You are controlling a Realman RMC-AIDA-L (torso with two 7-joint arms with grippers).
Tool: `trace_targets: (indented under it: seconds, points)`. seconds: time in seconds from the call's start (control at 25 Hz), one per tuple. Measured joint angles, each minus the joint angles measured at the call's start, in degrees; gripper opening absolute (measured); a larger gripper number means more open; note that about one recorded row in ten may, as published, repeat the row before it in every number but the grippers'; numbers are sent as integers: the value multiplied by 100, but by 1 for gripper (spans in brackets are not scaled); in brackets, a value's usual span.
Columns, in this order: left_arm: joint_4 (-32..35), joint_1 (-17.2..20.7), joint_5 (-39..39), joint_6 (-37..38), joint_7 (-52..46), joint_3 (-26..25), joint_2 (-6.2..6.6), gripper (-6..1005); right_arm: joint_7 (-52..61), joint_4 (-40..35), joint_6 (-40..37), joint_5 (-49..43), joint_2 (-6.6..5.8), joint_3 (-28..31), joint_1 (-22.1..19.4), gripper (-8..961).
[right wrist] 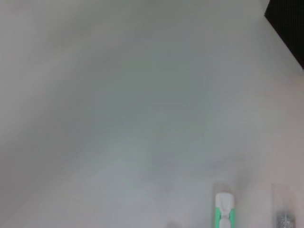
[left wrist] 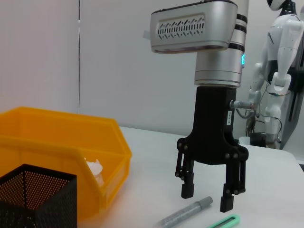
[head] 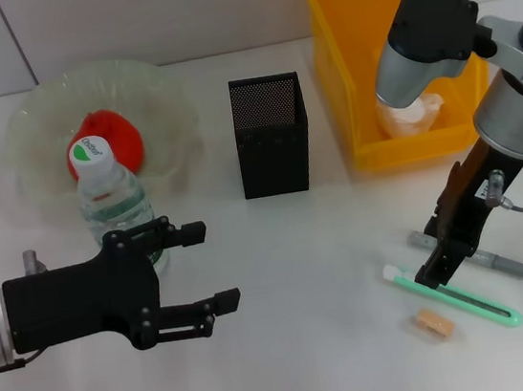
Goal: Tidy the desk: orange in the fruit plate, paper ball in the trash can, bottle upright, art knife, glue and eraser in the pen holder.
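While the right gripper (head: 441, 263) hangs with fingers spread over the green art knife (head: 453, 295) on the desk beside the glue (head: 482, 257), the left gripper (head: 199, 271) idles, also spread. Light, stiff and thin, the knife likely wants a mid-handle pinch.

We saw that the left gripper (head: 215, 265) was matt black, with linked fingers pinned by small screws, mounted on a silver cylindrical wrist. The right arm (head: 433, 33) wore a dark grey cap over silver-grey shells, and a ring on it glowed cyan. Its silver wrist housing carried a slotted vent. The right gripper (left wrist: 208, 200) was black too, with a white label and a thin grey cable.
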Motion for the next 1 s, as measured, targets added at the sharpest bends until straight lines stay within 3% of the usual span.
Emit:
trace_targets:
  seconds: [1.0]
  points:
    - [38, 58, -10, 66, 9, -33, 2, 861, 177, 316, 346, -31, 9, -159, 10, 698]
